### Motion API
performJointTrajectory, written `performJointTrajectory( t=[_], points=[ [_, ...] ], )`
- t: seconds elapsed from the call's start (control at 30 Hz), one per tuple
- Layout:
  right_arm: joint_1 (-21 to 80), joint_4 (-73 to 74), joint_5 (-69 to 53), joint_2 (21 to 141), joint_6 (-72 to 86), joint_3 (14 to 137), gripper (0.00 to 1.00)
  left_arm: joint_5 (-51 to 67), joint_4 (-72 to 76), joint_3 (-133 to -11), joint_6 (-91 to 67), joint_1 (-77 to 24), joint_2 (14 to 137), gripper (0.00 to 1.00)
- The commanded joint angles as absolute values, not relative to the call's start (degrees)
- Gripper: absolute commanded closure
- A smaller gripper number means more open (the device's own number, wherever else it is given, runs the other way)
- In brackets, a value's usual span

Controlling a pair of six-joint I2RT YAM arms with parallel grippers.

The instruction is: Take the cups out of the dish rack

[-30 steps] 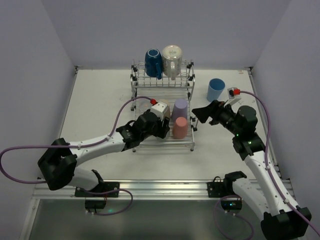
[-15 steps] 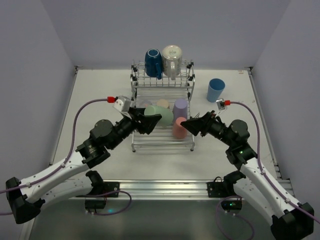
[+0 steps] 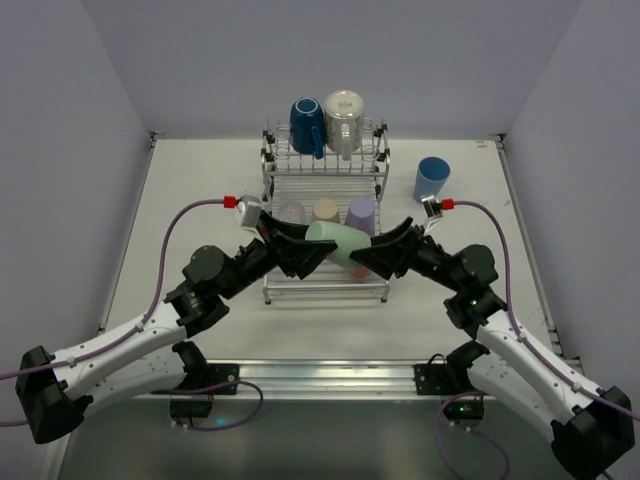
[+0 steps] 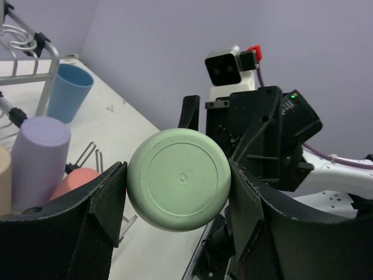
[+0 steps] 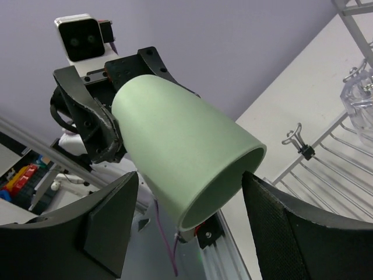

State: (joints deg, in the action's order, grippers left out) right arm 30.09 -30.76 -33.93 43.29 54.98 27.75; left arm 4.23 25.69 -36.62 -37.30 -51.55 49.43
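I'm seeing white-linked, black-jointed arms (image 3: 110,345) | purple cables (image 3: 166,235) trailing, red-capped | left pincer (image 4: 178,181) showing black textured fingers (image 4: 99,219)

My overhead camera sits high behind both arm bases, looking down and forward; the dish rack (image 3: 325,215) lies mid-frame, far off. My left wrist camera, over the rack's near half, faces right, very close on the base of the green cup (image 4: 179,179), with the right arm (image 4: 265,134) just behind it. My right wrist camera faces the opposite way, close on that cup's open mouth, the left arm (image 5: 93,111) behind, rack wires at frame right. All three views share the cup above the rack.
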Motion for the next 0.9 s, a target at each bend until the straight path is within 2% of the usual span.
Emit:
performJointTrajectory(
  t=[0.0,0.1,0.13,0.2,0.23,0.27,0.3,0.37,0.5,0.53,0.63,0.67,0.77,0.87],
  points=[
    [30.5,-42.0,-36.2,46.0,59.0,29.6,0.28,7.4,36.6,-35.9,-40.4,-51.8,49.7,0.54],
    [30.5,-51.8,-36.0,47.5,63.5,28.3,0.39,7.5,36.6,-35.7,-40.8,-51.8,51.1,0.53],
    [30.6,-53.5,-35.0,47.5,64.2,27.9,0.58,7.6,36.4,-35.6,-40.9,-51.8,51.8,0.49],
    [30.5,-55.0,-33.5,46.9,64.6,27.9,0.79,7.6,35.9,-34.9,-40.9,-51.8,52.1,0.4],
    [30.5,-54.6,-31.4,46.5,64.3,28.1,0.93,7.4,35.1,-34.6,-40.6,-51.8,52.0,0.26],
    [30.6,-52.2,-30.2,45.8,62.9,28.3,0.99,6.7,34.2,-34.6,-40.3,-51.8,51.9,0.18],
    [30.6,-49.9,-29.4,44.2,61.6,28.8,1.0,6.1,32.6,-35.2,-38.9,-51.8,51.7,0.07],
    [30.5,-38.8,-26.6,42.5,55.9,31.7,1.0,3.6,26.4,-36.8,-36.7,-51.8,50.4,0.0],
    [30.5,-9.7,-16.5,40.0,41.7,41.8,1.0,-4.5,14.0,-39.1,-29.5,-51.8,45.4,0.0],
    [30.5,2.1,-10.2,41.3,35.8,47.1,1.0,-6.2,8.9,-39.5,-28.3,-51.8,44.7,0.0],
    [29.7,19.9,-0.7,46.0,28.8,56.5,1.0,-9.9,0.2,-40.8,-24.4,-51.8,43.3,0.0],
    [29.4,22.7,5.5,47.2,25.9,58.1,1.0,-10.6,-3.0,-41.1,-23.8,-51.8,43.3,0.0],
    [25.9,31.4,12.1,52.6,22.4,62.8,1.0,-10.0,-8.5,-40.9,-21.5,-51.8,43.2,0.0],
    [18.7,35.1,10.3,58.9,20.2,65.2,1.0,-7.8,-9.4,-39.8,-22.1,-51.9,43.2,0.0]
  ],
)
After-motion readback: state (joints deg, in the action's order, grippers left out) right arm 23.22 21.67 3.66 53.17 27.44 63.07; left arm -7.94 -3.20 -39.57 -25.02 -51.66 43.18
